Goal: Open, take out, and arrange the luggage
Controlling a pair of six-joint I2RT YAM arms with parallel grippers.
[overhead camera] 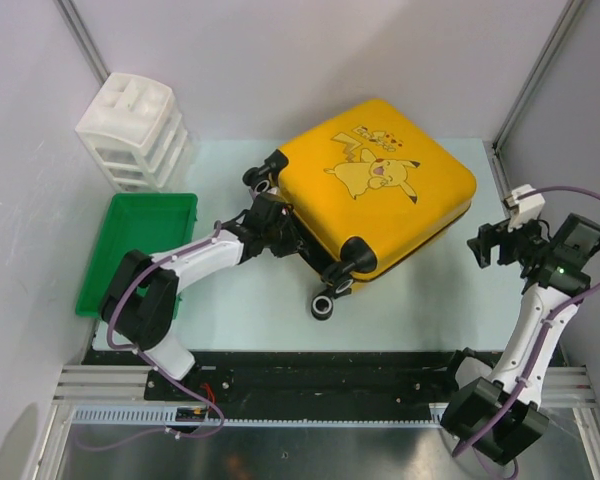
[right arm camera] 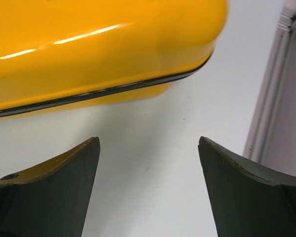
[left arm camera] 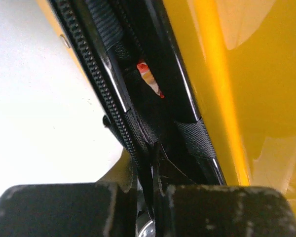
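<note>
Left jaws: narrow, pinched on a thin black strip of the zipper trim [left arm camera: 96, 94]; exact piece between the pads hard to tell.
Right jaws: wide, holding nothing, high over the surface [overhead camera: 260, 320].
Luggage [overhead camera: 380, 190]: flat on the surface, lid side up; wheel-side edge touching the left jaws, far corner just ahead of the right jaws, with a gap between.
Done so far: judged barely begun. Seam parted a little just beyond the left jaws, with a red-and-white scrap [left arm camera: 149, 79] showing in the gap.
Left to do: probably all the rest: unzipping, raising the lid, taking contents out, arranging them. Seam ahead of the right jaws closed.
Counts: one luggage; one green tray [overhead camera: 145, 230] behind the left jaws; one white drawer unit [overhead camera: 135, 130] well apart to their side; two arms.
Items out: none seen.
</note>
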